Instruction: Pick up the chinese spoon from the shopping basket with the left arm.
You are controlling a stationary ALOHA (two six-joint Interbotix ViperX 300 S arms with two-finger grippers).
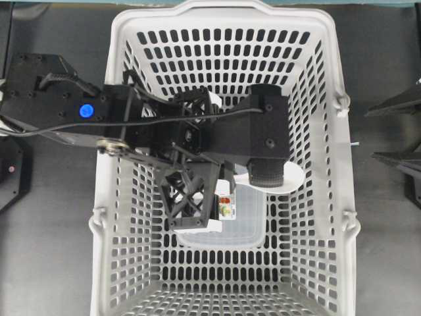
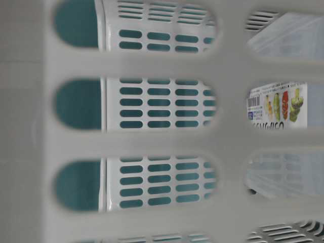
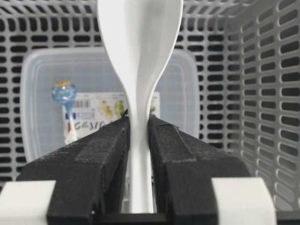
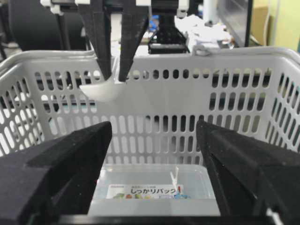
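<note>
My left gripper (image 3: 139,122) is shut on the handle of the white chinese spoon (image 3: 140,37), whose bowl points toward the camera. In the right wrist view the left gripper (image 4: 115,75) hangs down from above and holds the spoon (image 4: 101,90) at about rim height of the grey shopping basket (image 4: 234,93). From overhead the left arm reaches into the basket (image 1: 118,66), and the spoon's bowl (image 1: 293,176) shows beside the gripper (image 1: 266,174). My right gripper (image 4: 154,126) is open and empty, outside the basket at the right edge of the overhead view (image 1: 398,131).
A clear lidded container (image 1: 243,214) with a printed label lies on the basket floor under the spoon; it shows in the left wrist view (image 3: 42,93) and the right wrist view (image 4: 150,187). A lollipop (image 3: 63,91) lies on its lid. Basket walls surround the gripper.
</note>
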